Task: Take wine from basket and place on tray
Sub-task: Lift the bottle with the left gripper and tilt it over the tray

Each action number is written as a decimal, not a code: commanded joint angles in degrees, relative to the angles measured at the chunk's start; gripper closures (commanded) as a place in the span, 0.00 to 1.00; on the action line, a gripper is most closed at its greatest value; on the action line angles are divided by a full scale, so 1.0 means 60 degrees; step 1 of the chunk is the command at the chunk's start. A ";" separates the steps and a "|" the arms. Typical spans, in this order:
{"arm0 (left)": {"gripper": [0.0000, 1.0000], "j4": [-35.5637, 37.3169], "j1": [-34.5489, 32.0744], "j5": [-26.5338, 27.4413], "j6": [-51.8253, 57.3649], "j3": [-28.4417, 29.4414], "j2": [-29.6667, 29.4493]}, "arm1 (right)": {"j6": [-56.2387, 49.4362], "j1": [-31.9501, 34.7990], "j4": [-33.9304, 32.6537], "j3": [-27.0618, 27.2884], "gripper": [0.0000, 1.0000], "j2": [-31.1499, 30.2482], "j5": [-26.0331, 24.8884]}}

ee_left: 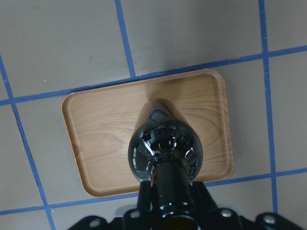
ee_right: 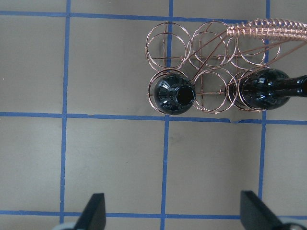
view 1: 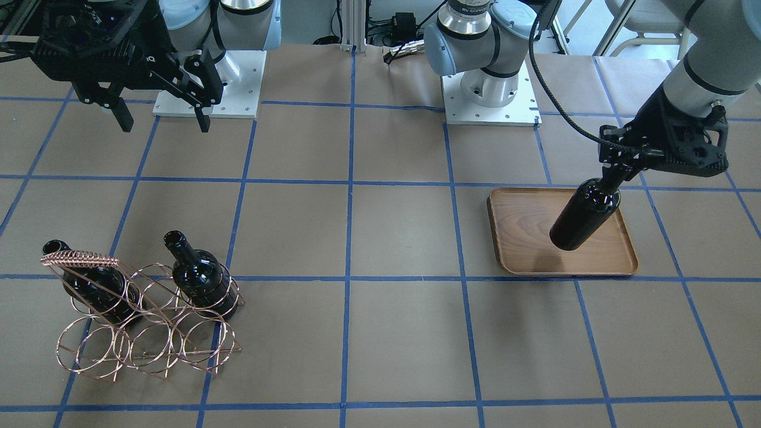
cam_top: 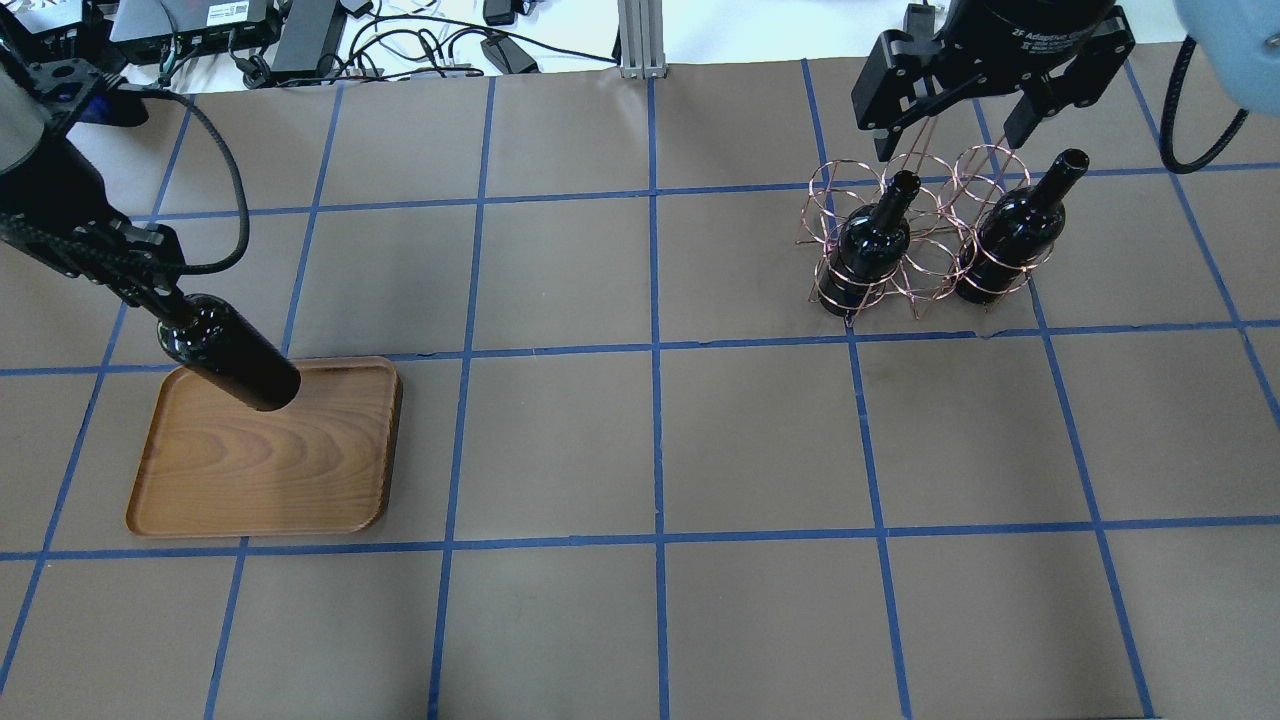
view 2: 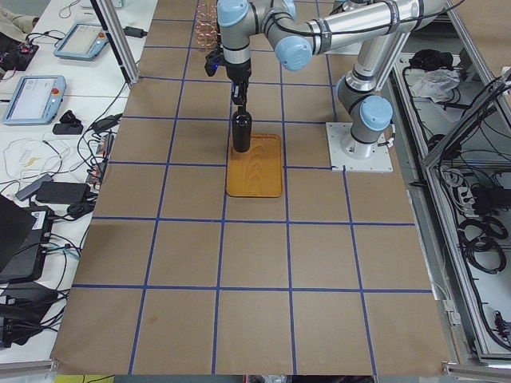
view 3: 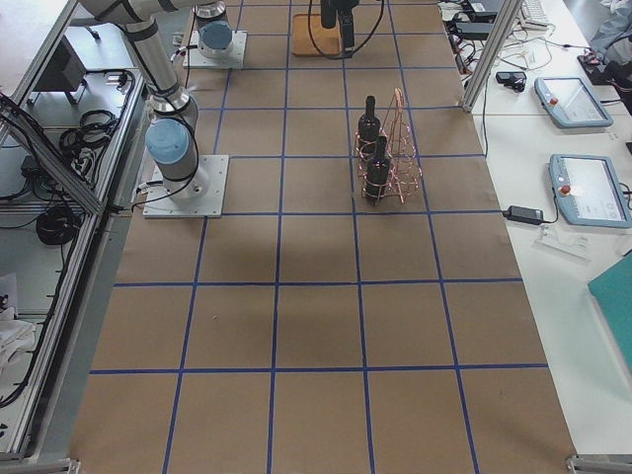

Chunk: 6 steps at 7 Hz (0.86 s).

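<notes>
My left end effector clamps one wine by its neck over the one tray. Two more bottles stand in the one basket; my right end effector gapes wide, empty.

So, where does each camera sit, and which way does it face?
Front-facing: across the table, facing the bases on top; left gripper holding the wine over the tray, right gripper open.
Overhead: behind the bases, looking forward and down; both grippers.
Exterior left: table's left end; left arm near.
Exterior right: table's right end; basket near, right arm at left.
Left wrist: down along the wine onto the tray.
Right wrist: down onto the basket; own fingertips below.
Front-facing and overhead share tray and basket, mirrored.
</notes>
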 commanded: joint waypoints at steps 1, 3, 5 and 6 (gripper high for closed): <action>1.00 0.0014 0.0310 -0.0004 0.0279 -0.0587 0.0481 | 0.0000 0.0000 0.0015 0.0000 0.00 0.0000 0.0001; 1.00 0.0320 0.1257 -0.0571 0.1167 -0.0865 0.0410 | 0.0000 0.0000 0.0015 0.0000 0.00 0.0000 0.0001; 1.00 0.0496 0.1468 -0.0854 0.1262 -0.1115 0.0279 | 0.0000 0.0000 0.0015 0.0000 0.00 -0.0014 0.0001; 1.00 0.0787 0.1468 -0.0738 0.1306 -0.1261 0.0234 | 0.0000 0.0000 0.0015 0.0000 0.00 0.0000 0.0001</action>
